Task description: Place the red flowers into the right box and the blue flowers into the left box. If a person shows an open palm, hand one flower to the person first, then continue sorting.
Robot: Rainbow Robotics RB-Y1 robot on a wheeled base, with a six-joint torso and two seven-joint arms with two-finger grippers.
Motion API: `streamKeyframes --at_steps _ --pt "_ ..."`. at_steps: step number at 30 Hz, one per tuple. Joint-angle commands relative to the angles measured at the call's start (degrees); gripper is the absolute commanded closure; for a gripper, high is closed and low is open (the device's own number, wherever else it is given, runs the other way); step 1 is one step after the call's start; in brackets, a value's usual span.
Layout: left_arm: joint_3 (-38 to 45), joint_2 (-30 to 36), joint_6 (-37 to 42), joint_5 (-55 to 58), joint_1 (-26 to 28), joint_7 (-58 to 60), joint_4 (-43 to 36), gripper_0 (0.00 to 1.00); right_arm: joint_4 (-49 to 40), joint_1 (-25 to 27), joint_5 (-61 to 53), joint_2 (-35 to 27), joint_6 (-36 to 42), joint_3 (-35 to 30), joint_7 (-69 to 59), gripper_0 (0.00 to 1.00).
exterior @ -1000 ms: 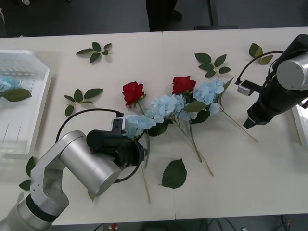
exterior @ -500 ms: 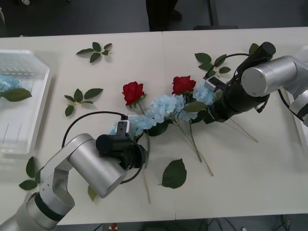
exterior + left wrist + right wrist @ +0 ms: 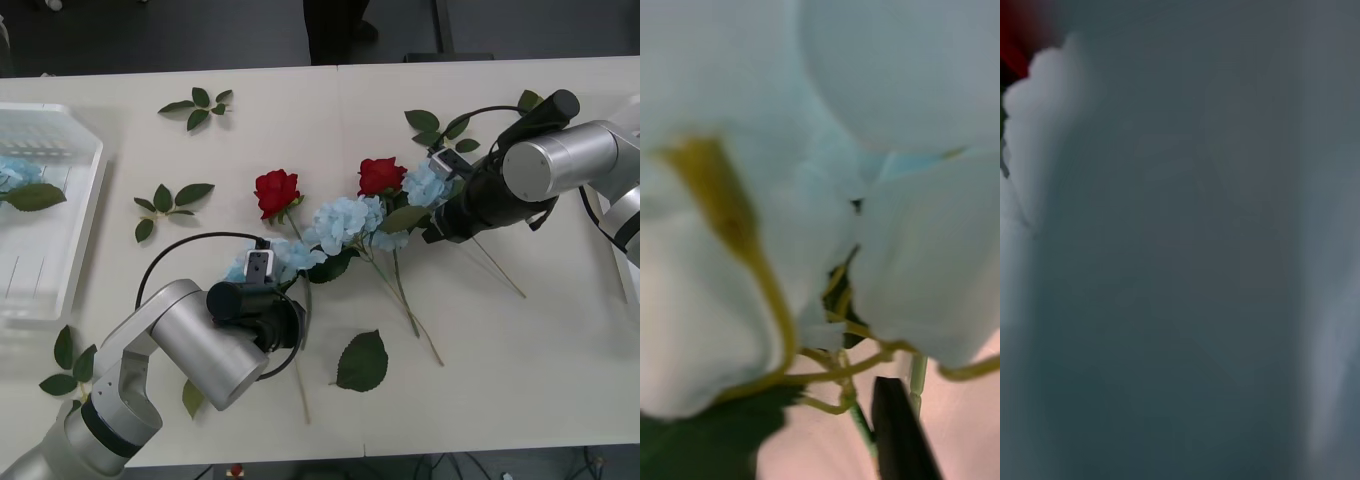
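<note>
the fingers of the left gripper (image 3: 272, 290) are buried in the nearest of the blue flowers (image 3: 345, 222) at the bench's (image 3: 520, 350) middle; one black finger (image 3: 896, 431) is seen beside a stem, but whether it is closed on anything cannot be told. the right gripper (image 3: 432, 222) is pressed into the rightmost pale-blue head, its fingers hidden. three hydrangeas and two red flowers (image 3: 277, 192) are left lying in a row on the bench. one blue head is already held in the left box (image 3: 85, 215). what is in the right box cannot be told. sorting is judged roughly half done.
</note>
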Motion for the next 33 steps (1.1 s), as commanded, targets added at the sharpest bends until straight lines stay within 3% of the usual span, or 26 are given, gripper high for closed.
streamKeyframes --at_steps 1,5,15,17,21,23,27,29,33 --pt "-1.18 -1.35 -0.9 -0.85 -2.04 -3.48 -0.05 0.84 0.42 -0.09 0.22 -2.35 0.04 -1.21 5.77 0.0" --pt "-1.18 -1.35 -0.9 -0.94 -2.13 -3.57 -0.05 1.0 2.09 -0.09 0.66 -2.17 -0.49 -1.21 6.38 0.0" --pt "-0.74 0.5 -0.2 0.2 -2.66 -3.75 -2.69 1.0 5.16 -0.09 1.63 -1.2 -2.33 -1.13 7.44 0.0" --pt "0.67 2.08 2.61 2.22 -2.66 -3.83 -6.64 1.0 5.25 -0.09 1.72 -1.03 -2.25 -1.13 7.53 0.11" --pt "6.38 6.92 12.11 10.05 -2.75 -4.62 -18.95 1.0 5.51 -0.09 1.89 -0.85 -2.33 -1.13 7.35 0.7" --pt "10.95 9.29 18.79 13.65 -3.01 -5.15 -24.83 1.0 5.86 0.0 1.89 -0.68 -2.6 -1.13 7.44 0.83" --pt "27.3 13.6 36.36 22.97 -5.56 -13.59 -33.27 1.0 6.92 -0.09 1.89 -0.24 -3.48 -1.13 7.53 1.0" --pt "34.94 15.53 39.93 27.18 -7.05 -20.0 -33.1 1.0 7.1 0.0 1.89 -0.15 -3.92 -1.13 7.7 1.0" --pt "49.18 21.51 39.93 31.31 -8.37 -33.36 -26.59 1.0 7.1 -0.09 1.45 -0.15 -3.92 -1.13 7.79 1.0"
